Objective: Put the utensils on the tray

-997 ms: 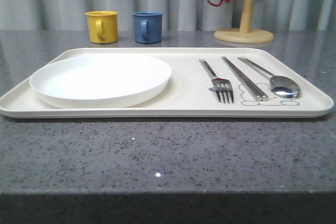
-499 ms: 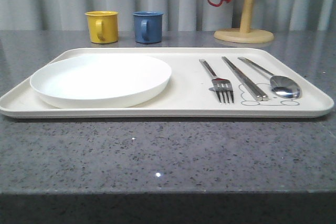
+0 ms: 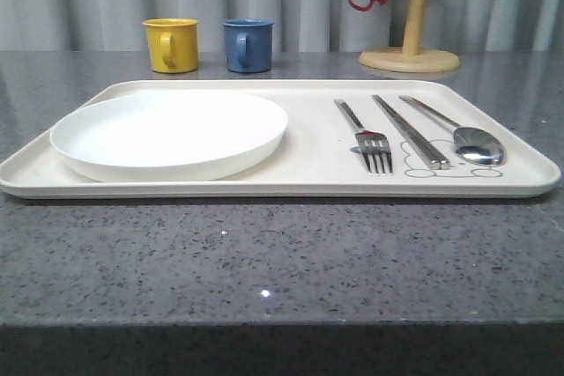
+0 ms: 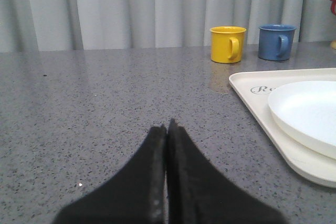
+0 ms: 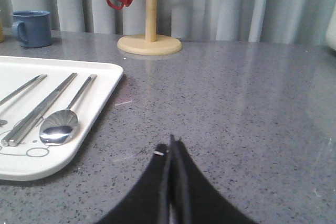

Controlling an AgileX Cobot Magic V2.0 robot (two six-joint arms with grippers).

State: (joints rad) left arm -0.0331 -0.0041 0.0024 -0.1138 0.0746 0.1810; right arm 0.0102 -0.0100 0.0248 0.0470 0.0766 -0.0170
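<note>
The left pincer point(image 4: 167, 129) appears in the left wrist view as two dark, tapering fingers pressed flat against each other, their tips meeting in a thin vertical seam with no gap and nothing held between them. It sits low over the grey desk point(image 4: 105, 108), pointing forward and level. The right pincer point(image 5: 170, 142) appears in the right wrist view in the same pose: two black fingers closed together to a narrow point, nothing between them, also low above the desk surface and aimed straight ahead. Whether either pair of tips touches the desk cannot be told. Both pincers look symmetrical and centred in their own views.
</note>
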